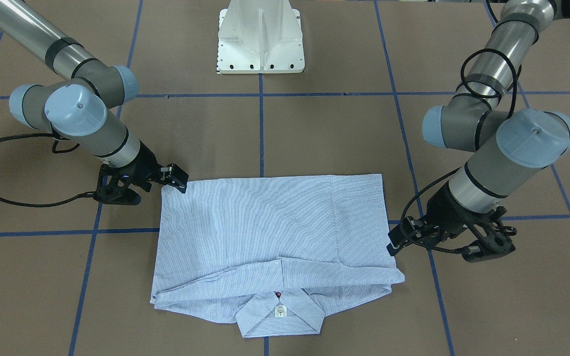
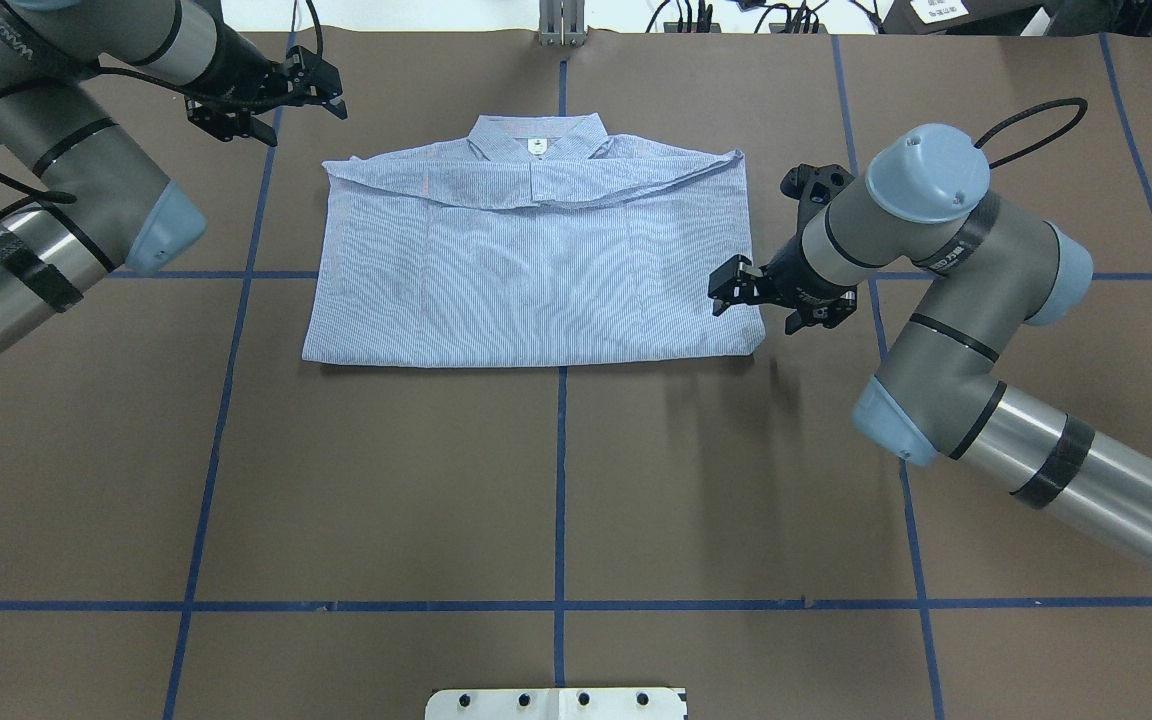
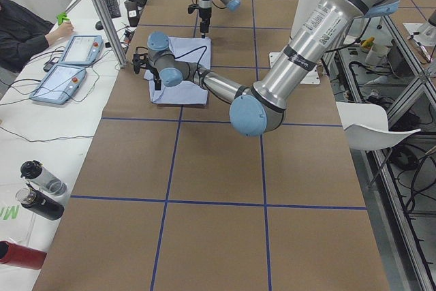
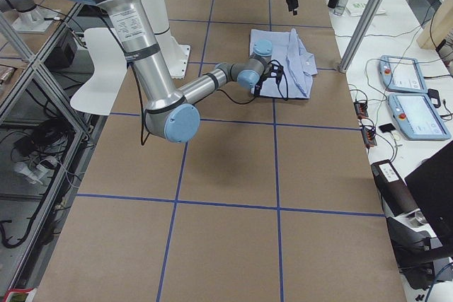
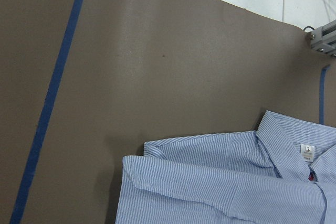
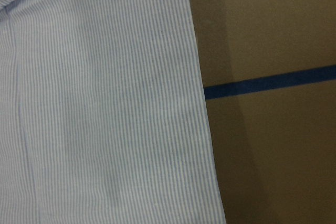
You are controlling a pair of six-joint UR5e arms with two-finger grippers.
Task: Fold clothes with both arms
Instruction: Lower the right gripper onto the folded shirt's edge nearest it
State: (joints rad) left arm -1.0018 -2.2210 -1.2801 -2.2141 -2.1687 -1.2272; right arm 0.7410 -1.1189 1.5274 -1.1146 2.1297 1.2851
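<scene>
The left silver-grey tubular arm with light blue joint caps (image 2: pixel 66 160) is bent in from the table's far left corner. Its black two-finger left gripper (image 2: pixel 321 88) is held just off the collar-side corner of the shirt, apart from the cloth. Its fingers are seen parted, with nothing between them.

The matching right arm (image 2: pixel 936 250) is folded at the elbow, with its wrist lowered. The black right gripper (image 2: pixel 726 288) is placed at the shirt's right edge, near the corner on the robot's side. Its fingers appear parted, and the cloth there is seen lying flat rather than pinched.

The light blue-and-white pinstriped button-up shirt (image 2: pixel 536 270) is laid on the brown paper-covered table (image 2: pixel 386 480), across a blue tape line (image 2: pixel 561 470). It is folded into a soft, flat rectangle of thin woven cotton. The sleeves are turned in across the shoulders, forming a slanted band under the collar (image 2: pixel 536 135).

The long axis is set left to right across the table, and the collar is pointed away from the robot. A small white neck label (image 2: pixel 537 146) and a dark red button (image 1: pixel 278 295) are shown inside the collar.
</scene>
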